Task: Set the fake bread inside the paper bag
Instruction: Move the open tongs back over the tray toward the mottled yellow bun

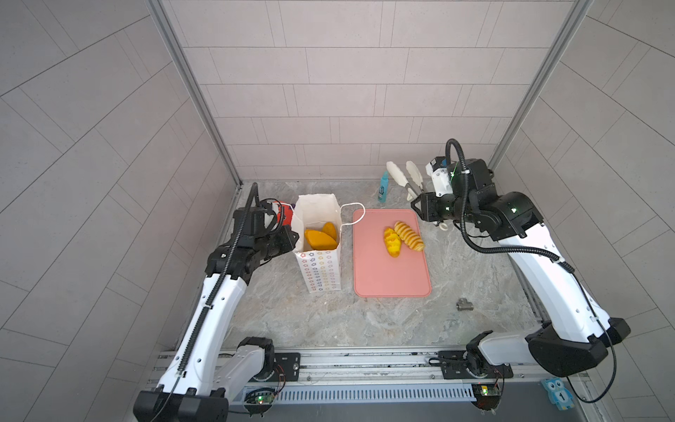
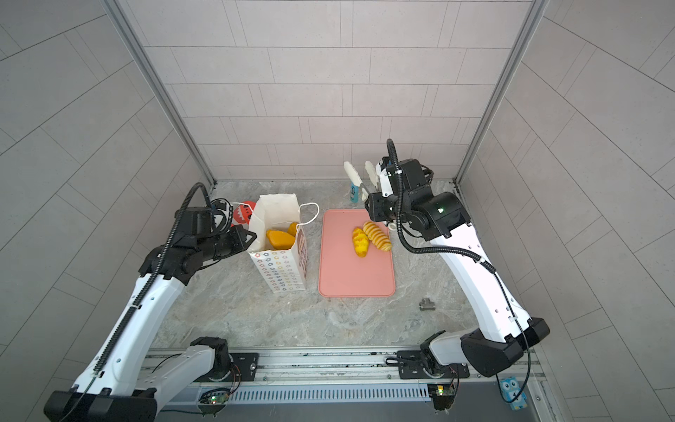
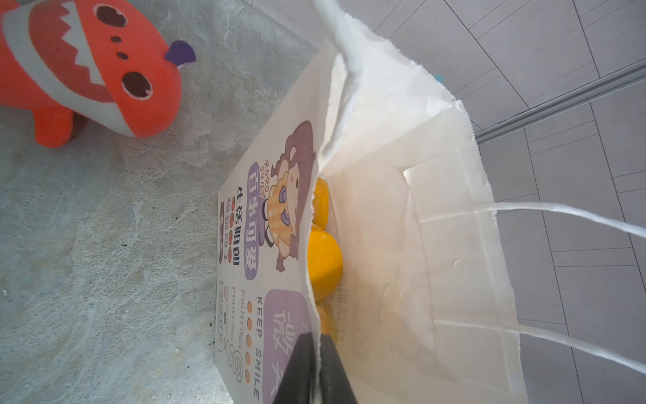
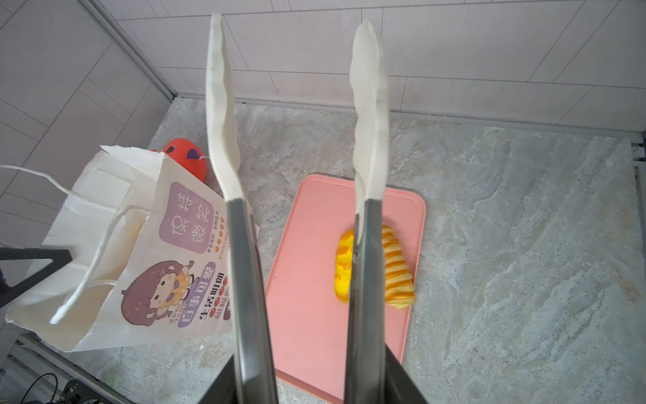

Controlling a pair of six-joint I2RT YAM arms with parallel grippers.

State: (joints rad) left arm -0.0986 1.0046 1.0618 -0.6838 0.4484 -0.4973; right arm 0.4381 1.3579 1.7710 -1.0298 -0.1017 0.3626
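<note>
Left gripper [image 2: 250,237]: clenched on the left rim of the white paper bag [image 1: 321,270], left of centre in both top views.
Right gripper [image 1: 417,205]: clamped on metal tongs [image 4: 244,280]; their white scalloped tips stand apart, empty.
Bread bagged: glossy orange-yellow buns [image 1: 320,239], just beside the left gripper.
Bread outside: ridged striped roll [image 1: 409,235] beside a yellow roll [image 1: 392,242] on the flat pink tray [image 1: 391,277], lower left of the right gripper.

The paper bag [image 3: 251,266] reads "KEEP SMILE", "FIGHTING"; blue owl tag [image 1: 557,394] shows "1"
</note>
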